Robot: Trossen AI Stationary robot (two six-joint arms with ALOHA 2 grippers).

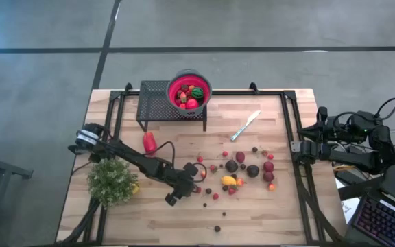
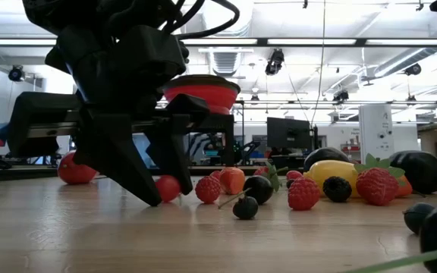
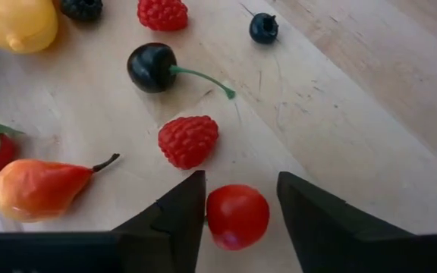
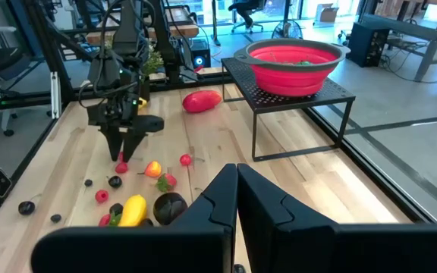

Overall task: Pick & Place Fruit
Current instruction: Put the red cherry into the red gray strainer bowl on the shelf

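A small round red fruit (image 3: 237,216) lies on the wooden table between the two fingers of my left gripper (image 3: 241,199), which is open and slants down at it near the table's middle (image 1: 195,182). Its fingertips reach the tabletop (image 2: 155,199). Just beyond lie a raspberry (image 3: 188,140), a dark cherry (image 3: 152,67) and an orange pear (image 3: 36,188). More fruit (image 1: 242,168) is scattered to the right. A red bowl (image 1: 189,91) holding fruit sits on a black mesh stand (image 1: 158,103). My right gripper (image 4: 237,189) is shut and waits at the table's right edge (image 1: 299,147). My left gripper has one finger (image 3: 192,216) against the side of the small red fruit (image 3: 212,220). The other finger (image 3: 294,205) stands a small gap away from it. The fingers come slanting down from the table's left. The fruit rests on the tabletop.
A larger red piece (image 1: 149,143) lies behind my left arm. A bushy green plant (image 1: 113,180) stands by the table's left edge. A silver knife (image 1: 245,125) lies right of the stand. Bare wood stretches along the near edge.
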